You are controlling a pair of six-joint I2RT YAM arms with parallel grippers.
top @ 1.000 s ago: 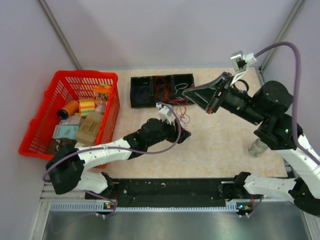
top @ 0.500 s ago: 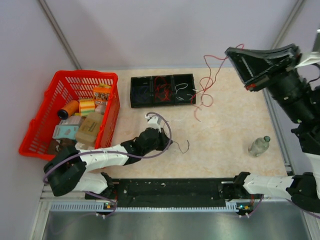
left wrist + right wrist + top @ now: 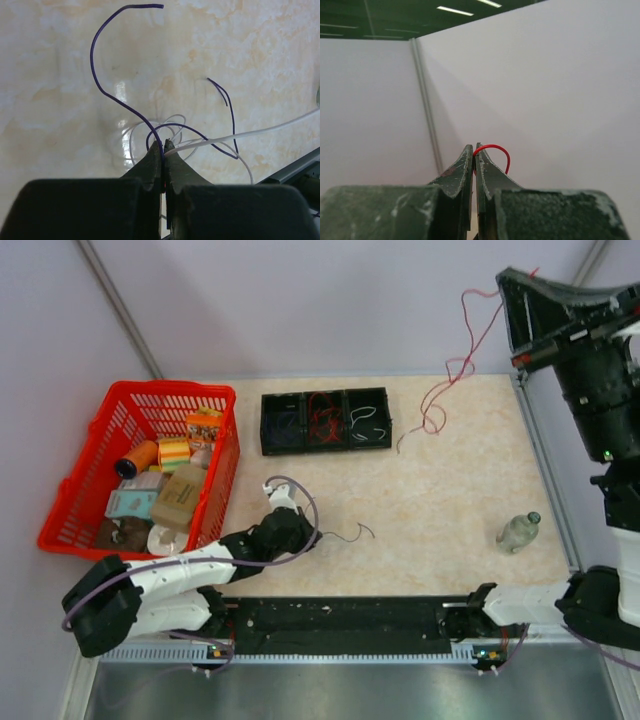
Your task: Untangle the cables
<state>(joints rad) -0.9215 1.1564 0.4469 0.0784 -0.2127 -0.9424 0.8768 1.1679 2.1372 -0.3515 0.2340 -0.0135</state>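
The cables are split into two lots. The right end effector (image 3: 505, 282) is raised high, beyond the right end of the black tray (image 3: 325, 451) and further back. Its jaws are pressed together on the tip of a red wire (image 3: 432, 418). In the right wrist view the red wire (image 3: 501, 149) arches out from between the closed jaws of that end effector (image 3: 474, 148). The strand hangs in loose kinks, and its lowest loops sit just right of the tray's right compartment.

A second ago this end effector was lower, though already well up, by the tray's near right corner, above the left one and the tangle. Half a second ago it was partly up, with red loops trailing across the tray's right end. Now the red wire is clear of the tray.

The left end effector (image 3: 316, 533) has drawn back from that corner to the near side of the tray, low over the table (image 3: 450, 500). It stood open a second ago and is now clamped. In the left wrist view its tips (image 3: 163, 145) pinch a dark purple wire (image 3: 91, 52) and a white wire (image 3: 250, 132). More white and purple loops lie on the table just past them.
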